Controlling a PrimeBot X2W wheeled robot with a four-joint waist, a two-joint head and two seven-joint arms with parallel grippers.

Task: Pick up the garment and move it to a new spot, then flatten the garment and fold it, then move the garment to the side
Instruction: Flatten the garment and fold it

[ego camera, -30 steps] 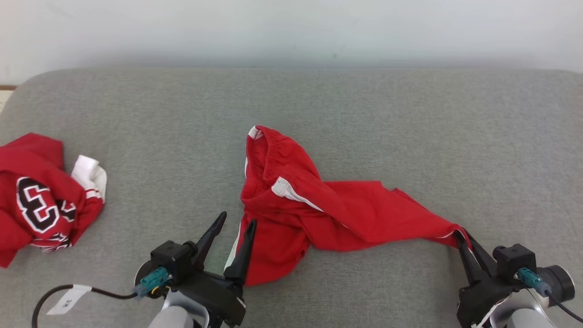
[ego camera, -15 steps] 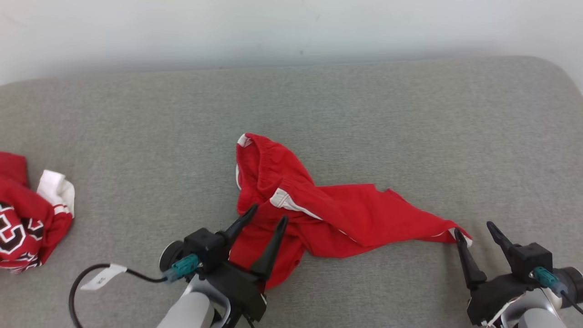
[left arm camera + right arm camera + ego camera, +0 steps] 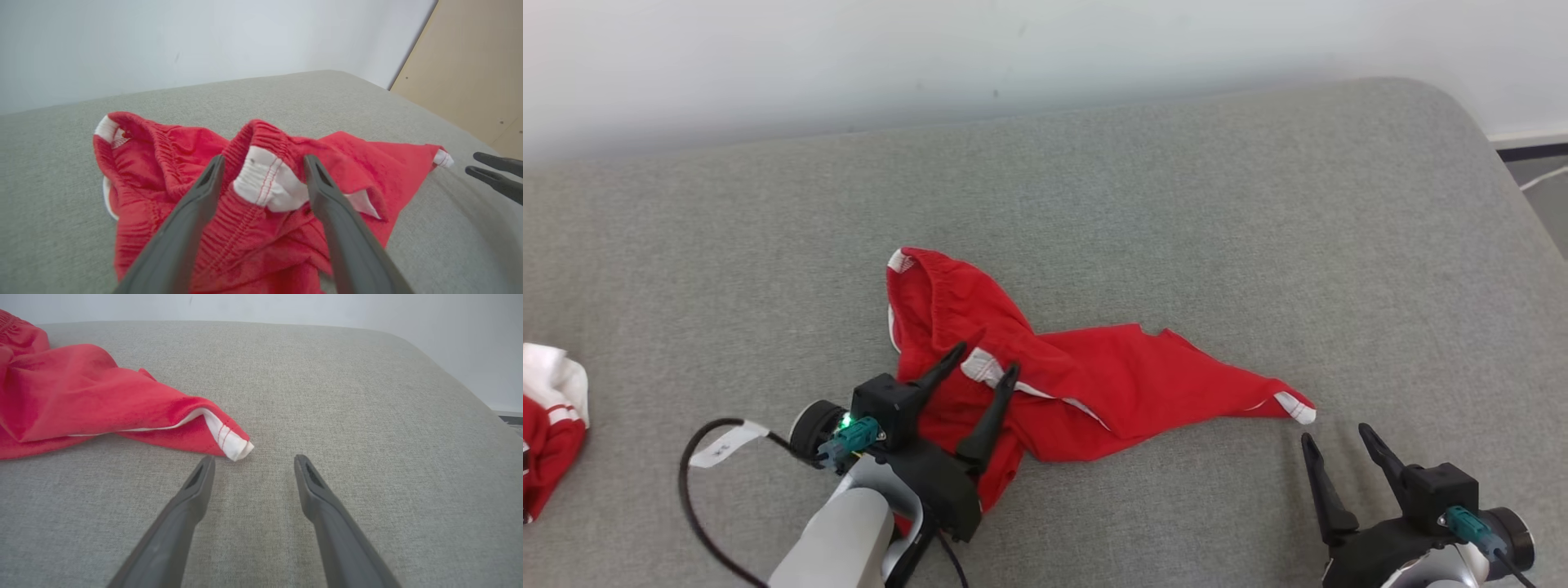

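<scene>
Left gripper [image 3: 986, 359] gapes astride the red shorts [image 3: 1111, 384] waistband [image 3: 265, 188]; right gripper [image 3: 1335, 434] gapes empty. Closing could pinch several bunched layers together.

The right gripper [image 3: 254, 459] rises from the bottom middle of the frame, its two dark jaws spread wide with nothing between them but bare grey upholstered surface [image 3: 367, 416]. The red garment [image 3: 81, 384] lies crumpled across the upper left. Its white-hemmed corner [image 3: 229, 443] tapers toward the centre and ends just above the tip of the left-hand jaw, resting on the surface. A pale wall [image 3: 286, 306] runs along the top.
</scene>
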